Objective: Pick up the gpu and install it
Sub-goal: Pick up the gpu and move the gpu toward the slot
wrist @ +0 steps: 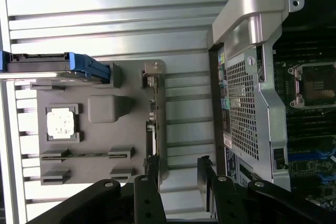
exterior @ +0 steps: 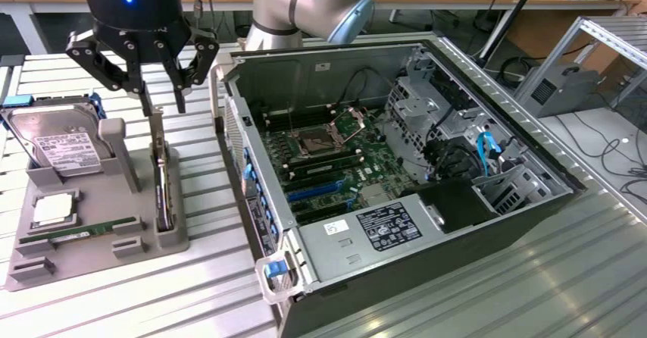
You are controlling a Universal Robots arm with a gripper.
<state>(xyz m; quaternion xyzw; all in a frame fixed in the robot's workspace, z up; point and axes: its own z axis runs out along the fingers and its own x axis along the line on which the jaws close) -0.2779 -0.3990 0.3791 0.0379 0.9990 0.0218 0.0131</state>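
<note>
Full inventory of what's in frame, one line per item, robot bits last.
gpu: 1, dark with silver bracket, standing on edge in a holder slot, below the hand
hard drive: 1, silver, white label, blue caddy, propped at the holder's far end
processor chip: 1, silver, in a holder pocket
memory stick: 1, green, standing on edge in the holder
holder: 1, grey, on the table, exterior view's left
computer case: 1, dark, side open, beside the holder
motherboard: 1, green, inside the case
table: 1, slatted metal
arm: 1, grey, behind the case
hand: 1, black, open, just above the gpu
</note>
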